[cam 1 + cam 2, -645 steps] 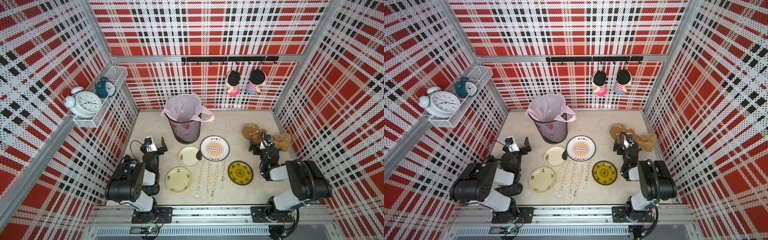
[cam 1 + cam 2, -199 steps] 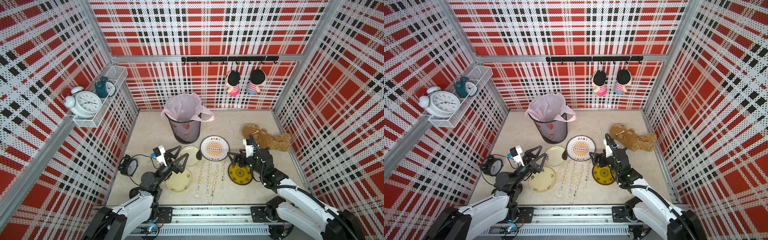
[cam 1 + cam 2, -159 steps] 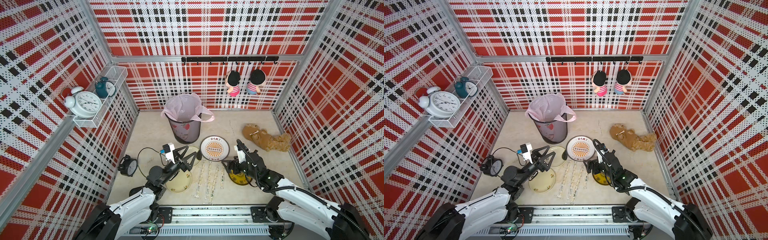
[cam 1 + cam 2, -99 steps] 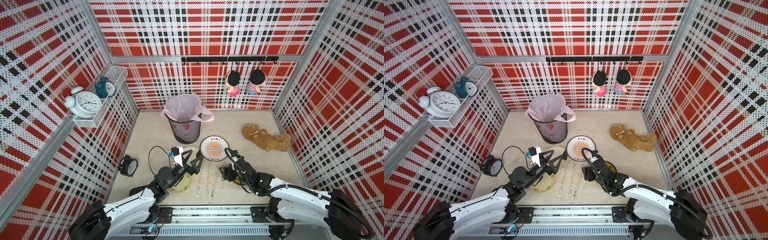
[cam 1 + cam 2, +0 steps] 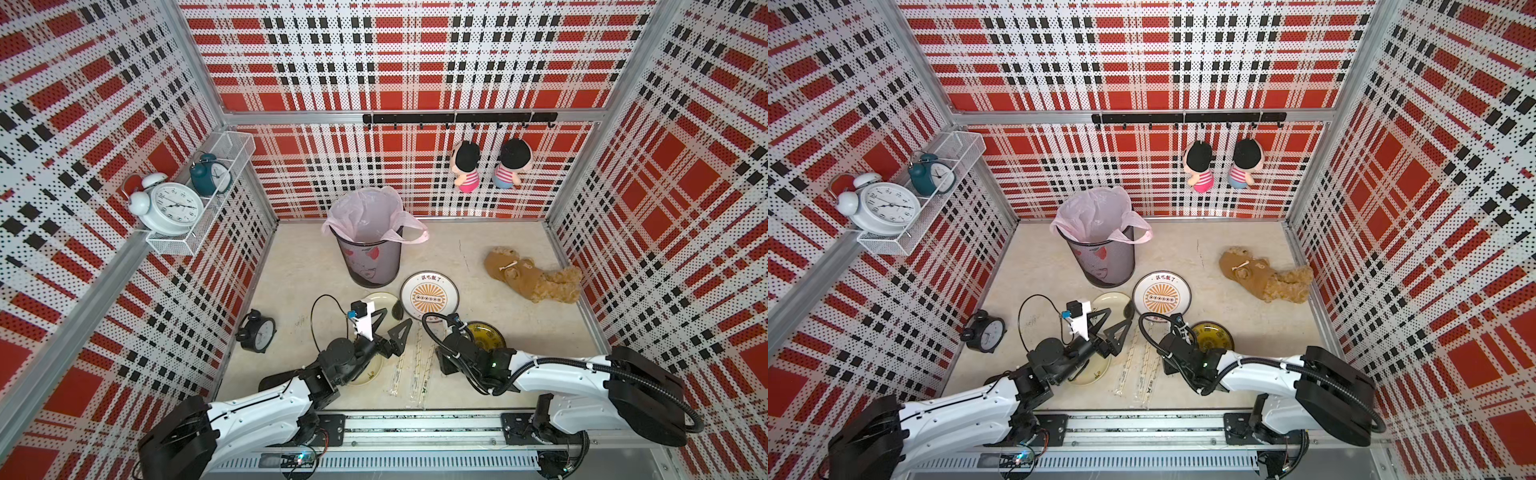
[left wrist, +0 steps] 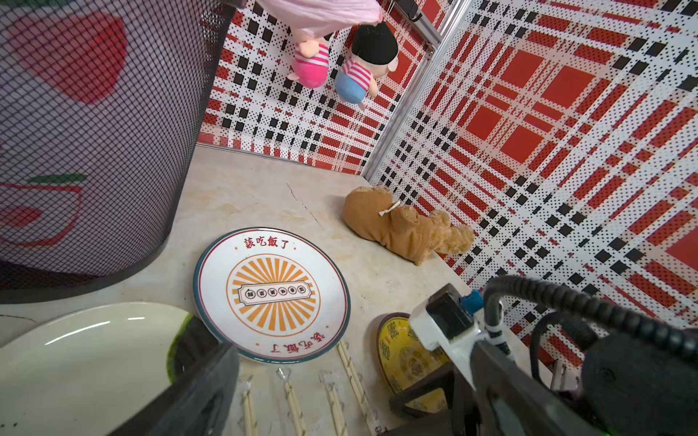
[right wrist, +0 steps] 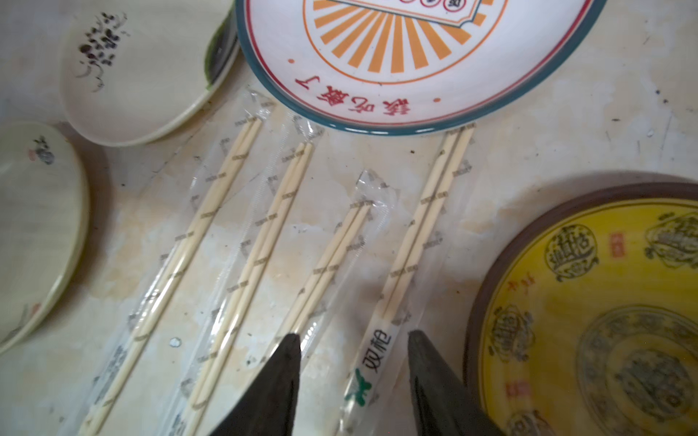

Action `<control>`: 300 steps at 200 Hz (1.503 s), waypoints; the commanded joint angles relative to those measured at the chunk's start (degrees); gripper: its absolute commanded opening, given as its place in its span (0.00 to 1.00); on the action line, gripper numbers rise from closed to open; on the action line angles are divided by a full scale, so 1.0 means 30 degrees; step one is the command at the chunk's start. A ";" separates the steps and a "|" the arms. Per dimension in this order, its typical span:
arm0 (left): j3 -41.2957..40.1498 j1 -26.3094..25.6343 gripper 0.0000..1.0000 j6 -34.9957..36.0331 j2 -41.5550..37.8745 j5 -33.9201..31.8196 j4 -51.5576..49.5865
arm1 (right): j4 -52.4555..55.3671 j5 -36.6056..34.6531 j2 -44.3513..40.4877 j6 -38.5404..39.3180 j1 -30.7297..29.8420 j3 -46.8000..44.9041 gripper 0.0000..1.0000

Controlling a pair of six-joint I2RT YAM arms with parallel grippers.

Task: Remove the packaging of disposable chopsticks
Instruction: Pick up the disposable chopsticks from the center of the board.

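On the beige mottled worktop [image 7: 528, 151], four clear dark-printed plastic sleeves [image 7: 260, 211] lie side by side, pale wooden chopsticks [image 7: 426, 211] inside. Right claw [image 7: 354, 336], half spread, straddles the logo end nearest the yellow patterned dish [image 7: 604, 302]; left claw [image 5: 397, 318] hovers, spread wide. Film likely light, slick: pinch that printed end.

- White plate [image 6: 264, 241] is showing red "該吃飯了" along its far rim and again, upside down, along its near rim
- Rightmost packaging sleeve [image 7: 377, 351] is carrying black "双枪" beside a green logo
- White alarm clock [image 5: 173, 206] at far left is displaying dial numerals 1 to 12
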State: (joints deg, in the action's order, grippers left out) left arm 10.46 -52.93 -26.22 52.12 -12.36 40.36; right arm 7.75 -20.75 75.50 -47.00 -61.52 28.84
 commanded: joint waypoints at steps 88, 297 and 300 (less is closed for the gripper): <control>-0.0410 -0.0229 0.98 0.0331 -0.0296 -0.0963 0.0161 | 0.1600 0.0326 0.2510 -0.1060 -0.0277 0.1231 0.30; -0.0703 -0.0229 0.98 0.0507 0.0051 -0.0780 0.1007 | 0.6037 0.1204 0.2213 -0.0593 -0.0643 0.2882 0.44; -0.0703 -0.0229 0.99 0.0507 0.0069 -0.0773 0.0996 | 0.6013 0.1271 0.2311 -0.0566 -0.0606 0.2869 0.43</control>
State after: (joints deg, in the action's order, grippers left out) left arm 9.08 -53.25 -25.41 52.84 -14.83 42.04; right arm 24.08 -16.32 79.99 -49.52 -64.40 36.53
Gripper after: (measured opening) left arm 0.983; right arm 0.443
